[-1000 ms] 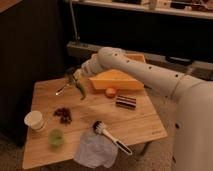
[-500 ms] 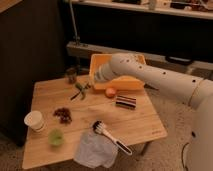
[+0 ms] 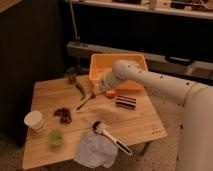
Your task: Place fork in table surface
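Camera view: the white arm's gripper hangs low over the light tan wooden table surface, pinching 1 slender silvery-grey metal fork — tines angled down, seemingly just above the wood. Released tilted, it could bounce toward the dark crumbly pile.

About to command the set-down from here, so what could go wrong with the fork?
The claw hangs over the middle of the table surface with the fork slanting down from it.
1. The fork's low end may touch first and flick sideways on release.
2. It could land on the dark scattered bits nearby.
3. The arm may brush the orange bin behind.
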